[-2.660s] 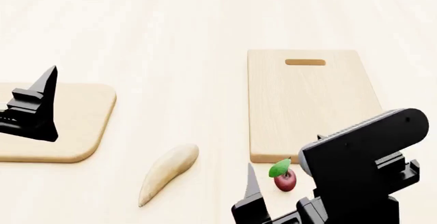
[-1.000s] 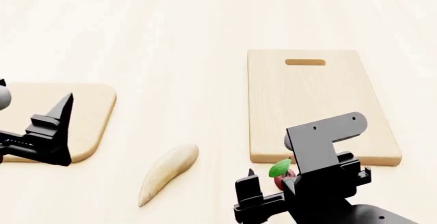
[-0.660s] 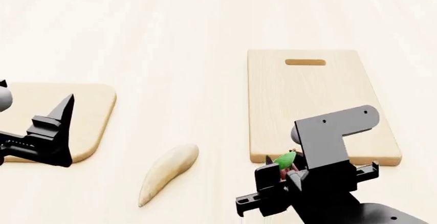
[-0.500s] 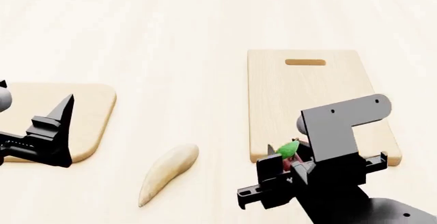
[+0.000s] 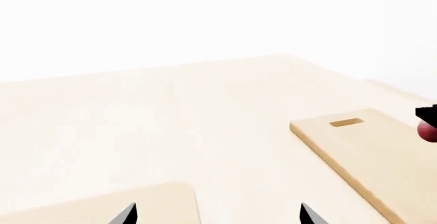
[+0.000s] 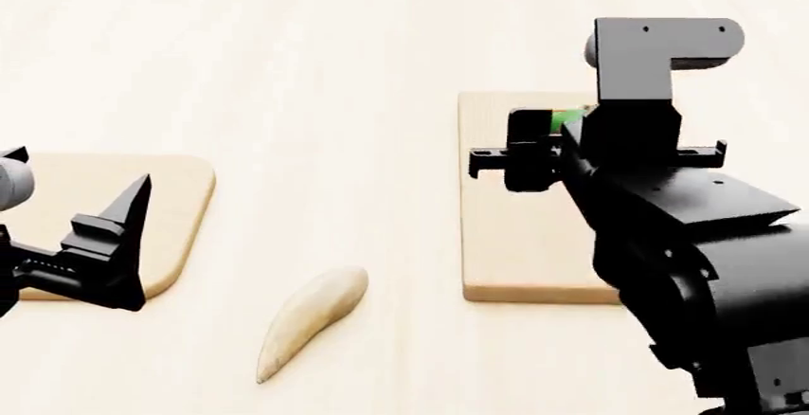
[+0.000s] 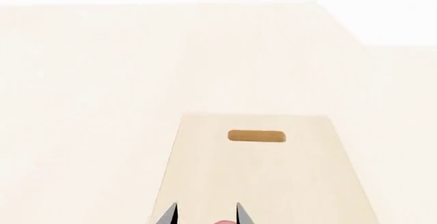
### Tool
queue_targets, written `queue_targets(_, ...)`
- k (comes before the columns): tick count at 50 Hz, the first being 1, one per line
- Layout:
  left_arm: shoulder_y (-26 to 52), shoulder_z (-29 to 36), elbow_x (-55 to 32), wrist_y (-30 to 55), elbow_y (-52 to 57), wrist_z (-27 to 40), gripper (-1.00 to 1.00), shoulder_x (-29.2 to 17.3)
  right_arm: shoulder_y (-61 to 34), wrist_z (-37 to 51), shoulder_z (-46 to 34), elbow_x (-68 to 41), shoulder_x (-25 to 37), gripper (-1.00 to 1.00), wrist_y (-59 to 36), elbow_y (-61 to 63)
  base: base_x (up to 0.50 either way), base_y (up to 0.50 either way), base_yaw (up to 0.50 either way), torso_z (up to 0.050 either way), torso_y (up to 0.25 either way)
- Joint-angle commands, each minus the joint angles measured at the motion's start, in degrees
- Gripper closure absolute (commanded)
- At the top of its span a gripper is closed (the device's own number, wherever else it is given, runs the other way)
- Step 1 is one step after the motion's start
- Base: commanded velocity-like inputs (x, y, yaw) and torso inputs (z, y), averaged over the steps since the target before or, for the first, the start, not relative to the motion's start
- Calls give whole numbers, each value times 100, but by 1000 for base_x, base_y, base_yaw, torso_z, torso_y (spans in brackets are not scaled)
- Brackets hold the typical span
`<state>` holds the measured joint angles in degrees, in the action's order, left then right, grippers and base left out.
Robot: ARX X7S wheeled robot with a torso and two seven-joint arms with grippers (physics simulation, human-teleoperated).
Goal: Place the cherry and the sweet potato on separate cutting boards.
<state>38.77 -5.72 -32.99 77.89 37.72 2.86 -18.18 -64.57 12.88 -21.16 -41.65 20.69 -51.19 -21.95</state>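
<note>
**Cherry held above the square-cornered board, sweet potato on the table**

I count 2 cutting boards, 1 cherry, 1 sweet potato and 2 grippers, all on 1 pale wooden table [image 6: 316, 45].

Taking the square-cornered board [image 6: 525, 244] as the landmark: the right gripper [image 6: 547, 145] hangs over its far half, close to the end where the slot handle [image 7: 257, 136] is. The fingers are closed in on the cherry [image 5: 428, 130], of which only scraps show: a dark-red curve at the edge of the left wrist view, a reddish sliver between the fingertips in the right wrist view, and a bit of green leaf beside the gripper in the head view. Whether the cherry is touching the board or held clear of it, I cannot tell.

The sweet potato [image 6: 311, 322] lies on the bare table to the left of that board, near its near corner and apart from it, with the pointed end toward the robot.

The round-cornered board [image 6: 158, 221] lies well to the left of the landmark board, beyond the sweet potato. The left gripper [image 6: 101, 244] hovers at its near edge with its fingers spread wide, holding nothing.
</note>
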Motion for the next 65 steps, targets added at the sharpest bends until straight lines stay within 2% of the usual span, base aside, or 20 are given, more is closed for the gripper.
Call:
queue_targets(1,104,-87,-59,-71,-40,-21,-100,23,-1840,-1285,-670,1437,-1360,100,2346,-5292,0,0,0,0,0)
queue_targets(16,-124,120,56,-445,-247,-75,-100,-77,-1645,-1484,46,2553,-1522,100,2081,-5295,0,0,0,0,0)
queue_targets(17,-136,138,57,-457,-247,-73,-100,-71,-1671,-1515,40,2608,-1532,-100,2102,-5293,0,0,0,0,0)
queue_targets(21,-153,259,35,-426,-211,-54,-100,-31,-1747,-1511,21,2735,-1435,-100,1971,-4997,0,0,0,0,0)
queue_targets(26,-153,365,8,-382,-191,-30,-100,5,-1031,-976,336,2312,-851,-100,90,-2007,0,0,0,0,0)
queue_targets(32,-96,483,-120,-182,-115,-39,-100,46,-812,-717,682,1974,-563,-100,-785,-508,0,0,0,0,0)
queue_targets(34,-87,864,-21,-164,-22,-18,-100,-119,-769,-645,802,1868,-487,-100,-1006,-92,0,0,0,0,0)
queue_targets(35,-48,603,-269,162,15,-18,-100,124,-754,-581,870,1813,-430,-100,-1171,196,0,0,0,0,0)
queue_targets(40,322,701,-569,779,90,50,-100,408,-847,-398,1095,1599,-256,-100,-1859,1063,0,0,0,0,0)
queue_targets(43,497,905,-740,998,-8,6,-100,535,-721,-367,1216,1555,-276,-100,-1735,1234,0,0,0,0,0)
queue_targets(47,525,736,-810,1048,-436,150,-100,886,-272,-377,1279,1533,-246,-100,-1456,1495,0,0,0,0,0)
queue_targets(53,772,1190,-892,1141,-998,376,-100,1284,-769,-700,955,1704,-331,-100,-1097,509,0,0,0,0,0)
queue_targets(55,831,1144,-1320,1199,-1184,696,-100,1365,-773,-691,959,1691,-332,-100,-1139,514,0,0,0,0,0)
queue_targets(57,879,1219,-1803,1194,-1499,1219,-100,1345,-784,-652,990,1650,-348,-100,-1264,568,0,0,0,0,0)
queue_targets(61,940,1337,-2110,1149,-1761,1559,-100,1293,-813,-671,971,1611,-336,-100,-1344,649,0,0,0,0,0)
queue_targets(62,868,1219,-2461,1198,-1951,1890,-100,1337,-774,-702,975,1602,-328,-100,-1294,642,0,0,0,0,0)
queue_targets(65,769,1666,-2170,775,-2079,1819,-100,1141,-696,-748,994,1554,-308,-100,-1291,669,0,0,0,0,0)
